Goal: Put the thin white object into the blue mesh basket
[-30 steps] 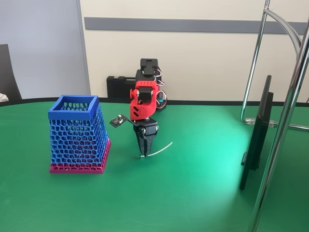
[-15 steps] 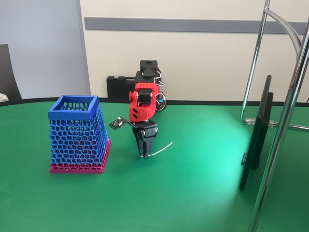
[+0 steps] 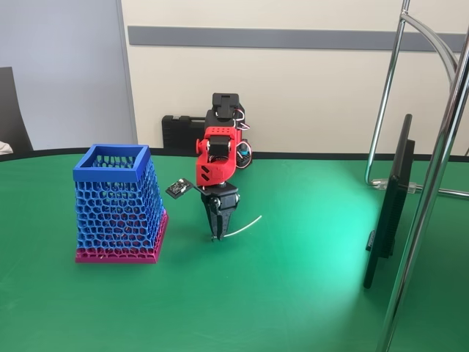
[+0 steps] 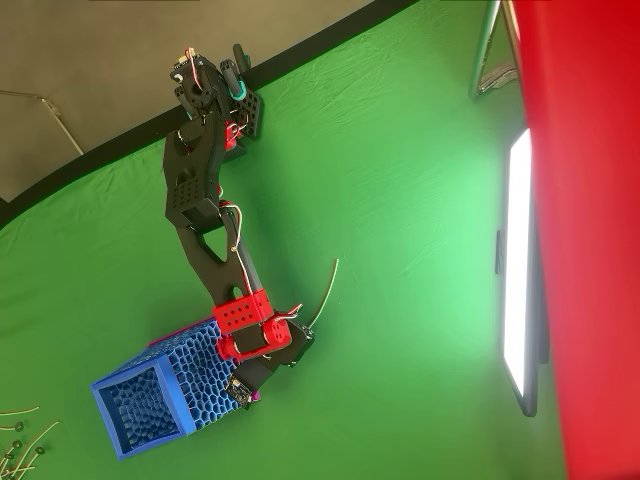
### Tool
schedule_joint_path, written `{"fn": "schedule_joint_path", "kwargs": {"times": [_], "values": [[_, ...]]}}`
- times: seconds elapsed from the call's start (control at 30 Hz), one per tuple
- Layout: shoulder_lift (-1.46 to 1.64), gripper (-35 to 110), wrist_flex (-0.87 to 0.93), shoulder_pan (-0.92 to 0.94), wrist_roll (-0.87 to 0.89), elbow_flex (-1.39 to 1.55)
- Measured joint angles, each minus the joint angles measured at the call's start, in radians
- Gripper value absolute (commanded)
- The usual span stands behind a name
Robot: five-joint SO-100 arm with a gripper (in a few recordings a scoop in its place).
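The blue mesh basket (image 3: 117, 204) stands upright on the green table at the left, on a magenta base; in the overhead view the basket (image 4: 148, 402) is at the lower left. My gripper (image 3: 218, 236) points straight down just right of the basket, closing on one end of the thin white object (image 3: 245, 224). The strip curves up and to the right from the fingertips. In the overhead view the gripper (image 4: 304, 334) sits beside the basket's base, and the thin white object (image 4: 325, 290) runs away from it toward the table's middle.
A flat monitor (image 3: 388, 213) stands on edge at the right, next to chrome stand poles (image 3: 432, 183). A black case (image 3: 179, 133) lies behind the arm's base. Several more thin strips (image 4: 18, 440) lie at the overhead view's lower left corner.
The arm's wrist has shifted very slightly down with the strip not yet gripped; the basket has not moved.
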Motion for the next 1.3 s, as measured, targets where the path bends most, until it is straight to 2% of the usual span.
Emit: {"fn": "schedule_joint_path", "kwargs": {"times": [1.3], "values": [[-0.044, 5, 0.052, 0.012, -0.012, -0.106]]}}
